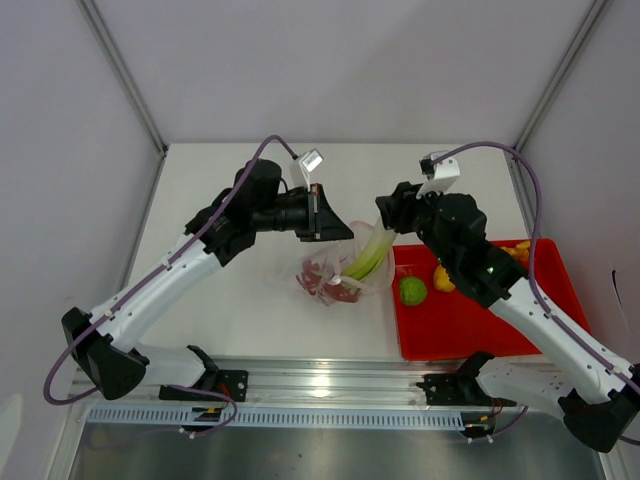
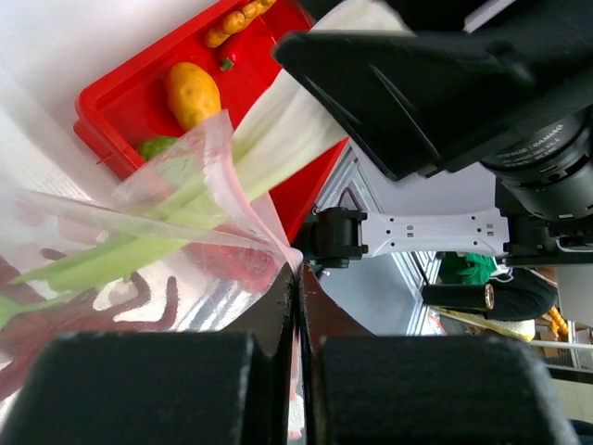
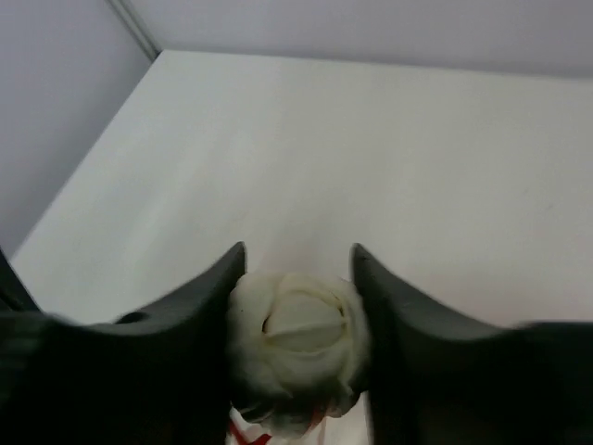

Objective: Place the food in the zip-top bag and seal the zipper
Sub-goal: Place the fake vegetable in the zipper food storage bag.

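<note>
Red tray (image 1: 470, 335) at 4 o'clock holds round green fruit (image 1: 412, 291); mid-tabletop, limp, slippery zip-top bag (image 1: 328, 278), mouth edge pinched by fully closed left gripper (image 2: 296, 278) at 11 o'clock, receives stiff, light stalk (image 1: 368, 256), butt between right gripper (image 3: 296, 269) jaws, clamped or slack unclear.

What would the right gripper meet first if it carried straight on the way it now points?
The right gripper straddles the pale-green stalk; straight on, it would probably reach the wall beyond the tabletop, though depth is unclear.
</note>
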`<action>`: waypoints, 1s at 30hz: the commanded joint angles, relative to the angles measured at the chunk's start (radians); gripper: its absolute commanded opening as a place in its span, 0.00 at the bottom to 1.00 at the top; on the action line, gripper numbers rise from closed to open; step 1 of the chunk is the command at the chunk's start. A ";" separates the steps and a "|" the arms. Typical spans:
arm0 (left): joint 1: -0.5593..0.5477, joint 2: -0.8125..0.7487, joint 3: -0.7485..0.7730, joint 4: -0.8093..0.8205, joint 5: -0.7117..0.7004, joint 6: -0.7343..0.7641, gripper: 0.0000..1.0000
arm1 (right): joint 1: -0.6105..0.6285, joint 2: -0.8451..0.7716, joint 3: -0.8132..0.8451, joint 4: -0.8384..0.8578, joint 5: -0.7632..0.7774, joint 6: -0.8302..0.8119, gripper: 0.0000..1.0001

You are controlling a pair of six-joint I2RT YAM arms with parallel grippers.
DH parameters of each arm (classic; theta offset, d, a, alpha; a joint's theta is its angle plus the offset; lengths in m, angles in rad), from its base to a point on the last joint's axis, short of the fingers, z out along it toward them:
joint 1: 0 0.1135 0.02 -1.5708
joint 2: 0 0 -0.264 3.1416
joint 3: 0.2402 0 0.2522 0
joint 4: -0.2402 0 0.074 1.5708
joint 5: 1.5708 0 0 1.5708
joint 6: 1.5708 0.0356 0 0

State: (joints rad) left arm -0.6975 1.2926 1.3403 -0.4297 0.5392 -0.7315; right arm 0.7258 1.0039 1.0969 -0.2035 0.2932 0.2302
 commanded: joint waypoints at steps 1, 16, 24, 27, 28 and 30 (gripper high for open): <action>0.009 -0.044 0.007 0.057 0.028 0.014 0.00 | -0.005 0.022 0.046 -0.062 -0.094 0.035 0.37; 0.016 -0.023 0.057 0.128 0.019 -0.269 0.01 | 0.130 -0.105 0.119 0.055 -0.154 -0.182 0.00; 0.023 -0.019 0.076 0.094 -0.041 -0.331 0.01 | 0.135 -0.071 0.187 0.115 -0.131 -0.284 0.00; 0.024 -0.010 0.069 0.101 -0.030 -0.336 0.01 | 0.135 -0.073 0.193 0.111 -0.095 -0.328 0.00; 0.024 -0.006 0.069 0.100 -0.028 -0.336 0.01 | 0.136 -0.071 0.196 0.108 -0.101 -0.344 0.00; 0.024 -0.003 0.062 0.109 -0.025 -0.341 0.01 | 0.135 -0.064 0.198 0.083 -0.109 -0.362 0.00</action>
State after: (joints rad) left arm -0.6842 1.2888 1.3674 -0.3683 0.5037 -1.0332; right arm 0.8558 0.9363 1.2510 -0.1474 0.1715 -0.0624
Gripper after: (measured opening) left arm 0.005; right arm 0.405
